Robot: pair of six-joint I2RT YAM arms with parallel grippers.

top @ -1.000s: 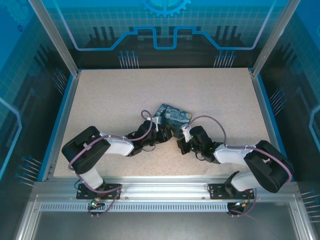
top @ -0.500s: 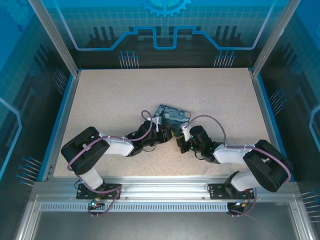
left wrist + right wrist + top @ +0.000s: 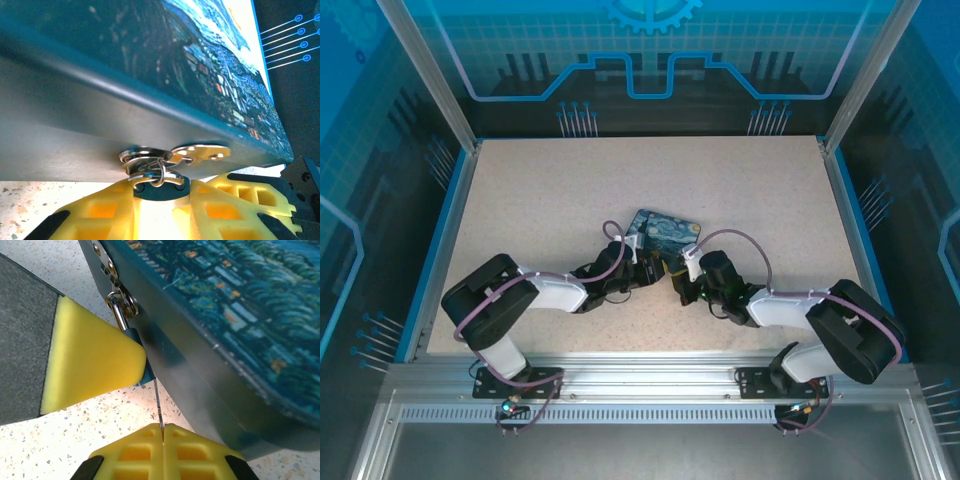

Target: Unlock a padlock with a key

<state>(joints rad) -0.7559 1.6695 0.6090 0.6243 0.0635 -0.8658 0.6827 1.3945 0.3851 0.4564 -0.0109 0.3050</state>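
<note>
The small dark padlock [image 3: 157, 190] hangs by its metal shackle [image 3: 150, 172] from the ring latch on the front wall of the painted tin [image 3: 150, 60]. My left gripper [image 3: 157, 202] is shut on the padlock body, one yellow finger on each side. In the right wrist view the padlock [image 3: 142, 371] shows as a teal sliver behind the left finger's pad [image 3: 95, 357]. My right gripper [image 3: 163, 429] is shut on the thin grey key [image 3: 158, 402], whose blade runs up to the padlock's underside. From above, both grippers [image 3: 655, 270] [image 3: 682, 284] meet at the tin's near edge.
The blue-and-yellow painted tin [image 3: 666, 232] lies flat mid-table, right behind the fingers. A flat gold metal tab [image 3: 202, 152] hangs from the latch ring beside the shackle. Speckled tabletop [image 3: 570, 190] stretches to the far, left and right sides, bounded by a blue rim [image 3: 445, 240].
My right gripper has edged slightly left toward the padlock with the key in it. The left arm has stayed put.
</note>
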